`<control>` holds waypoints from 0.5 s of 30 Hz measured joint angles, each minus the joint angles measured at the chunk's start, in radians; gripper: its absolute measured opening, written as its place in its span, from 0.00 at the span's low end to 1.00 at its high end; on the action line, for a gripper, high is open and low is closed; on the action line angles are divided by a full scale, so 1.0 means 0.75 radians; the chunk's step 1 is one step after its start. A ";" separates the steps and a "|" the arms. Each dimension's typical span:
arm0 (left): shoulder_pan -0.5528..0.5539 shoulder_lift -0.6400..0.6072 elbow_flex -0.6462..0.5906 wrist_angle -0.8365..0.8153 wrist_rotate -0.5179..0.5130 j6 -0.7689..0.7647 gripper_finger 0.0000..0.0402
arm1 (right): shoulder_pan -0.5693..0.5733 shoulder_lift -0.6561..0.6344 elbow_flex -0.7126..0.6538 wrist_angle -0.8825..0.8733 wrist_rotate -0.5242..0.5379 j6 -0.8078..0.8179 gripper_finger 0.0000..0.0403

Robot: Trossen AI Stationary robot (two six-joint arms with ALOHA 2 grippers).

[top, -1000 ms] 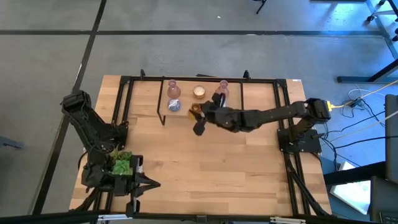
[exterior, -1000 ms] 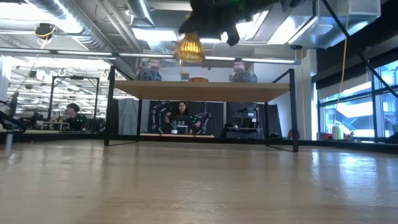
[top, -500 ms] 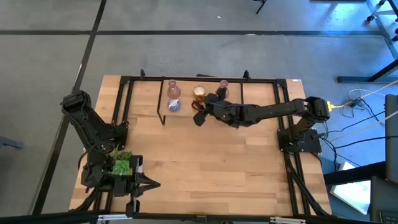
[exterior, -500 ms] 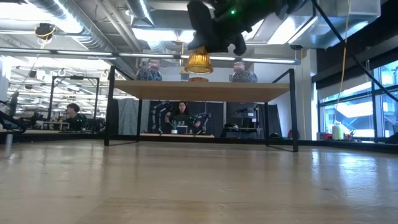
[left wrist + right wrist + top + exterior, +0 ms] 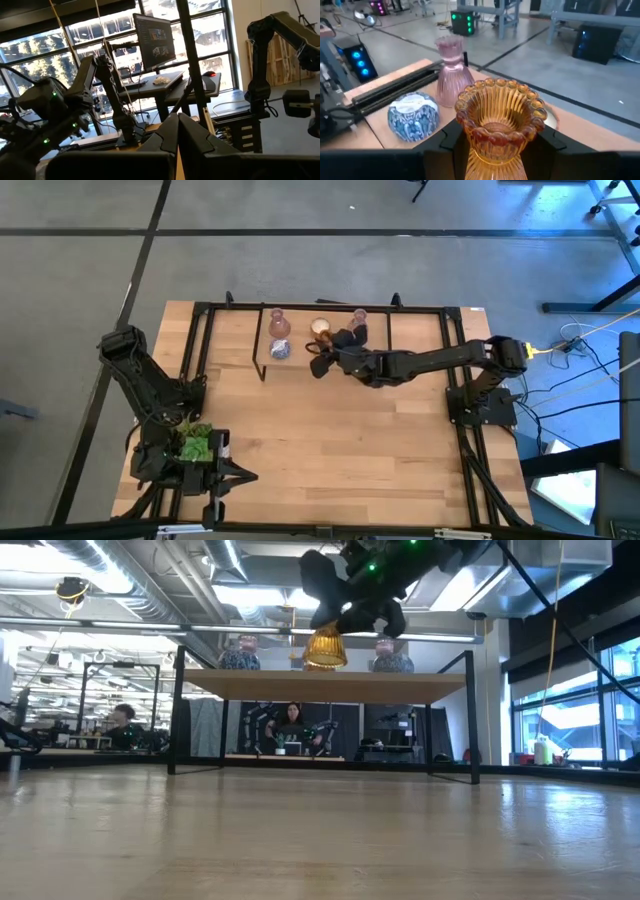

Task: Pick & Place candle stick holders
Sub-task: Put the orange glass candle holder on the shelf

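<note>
My right gripper [image 5: 320, 362] reaches over the black-framed wooden shelf [image 5: 300, 370] at the table's far side and holds the amber ribbed holder [image 5: 497, 120], which also shows in the low view [image 5: 324, 647]. On the shelf stand a pink vase-shaped holder [image 5: 452, 72], a silvery-blue round one [image 5: 413, 116], a cream-white one [image 5: 320, 328] and a second pink one [image 5: 358, 319]. The low view shows two blue round holders [image 5: 240, 655] [image 5: 390, 660]. My left gripper [image 5: 235, 475] is shut and empty at the table's near left. My right gripper pinches the amber holder's ribbed body below the scalloped rim [image 5: 470, 137] between its two fingers [image 5: 451, 142], one on each side. The fingers come slanting down from the table's right. The holder sits upright, its foot [image 5: 324, 664] just over the shelf top; whether it touches, I cannot tell.
A green succulent [image 5: 195, 445] in a pale pot sits by the left arm's base. The shelf's black posts [image 5: 178, 710] and the black rails [image 5: 200, 340] frame the table's edges. Bare wooden table [image 5: 340, 450] lies between the shelf and the near edge.
My right gripper has carried the amber holder toward the table's far edge, over the shelf, and down close to the shelf top. It has kept hold of the holder, which remains upright.
</note>
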State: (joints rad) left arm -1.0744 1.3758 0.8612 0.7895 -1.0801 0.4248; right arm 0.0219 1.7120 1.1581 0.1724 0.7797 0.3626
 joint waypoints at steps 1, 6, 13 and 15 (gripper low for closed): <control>0.000 0.000 0.000 0.000 -0.001 0.000 0.00 | 0.000 0.003 0.000 -0.002 0.003 0.013 0.36; 0.000 0.000 0.000 0.000 0.000 0.001 0.00 | 0.000 0.029 0.000 0.020 0.008 0.021 0.36; 0.001 0.000 0.000 0.000 0.000 0.001 0.00 | 0.000 0.082 0.001 0.075 0.008 0.026 0.36; 0.002 0.000 0.000 0.000 0.001 0.001 0.00 | 0.000 0.087 -0.001 0.059 0.009 0.021 0.36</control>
State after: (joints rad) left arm -1.0733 1.3758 0.8612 0.7895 -1.0798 0.4252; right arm 0.0221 1.7774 1.1576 0.2169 0.7868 0.3785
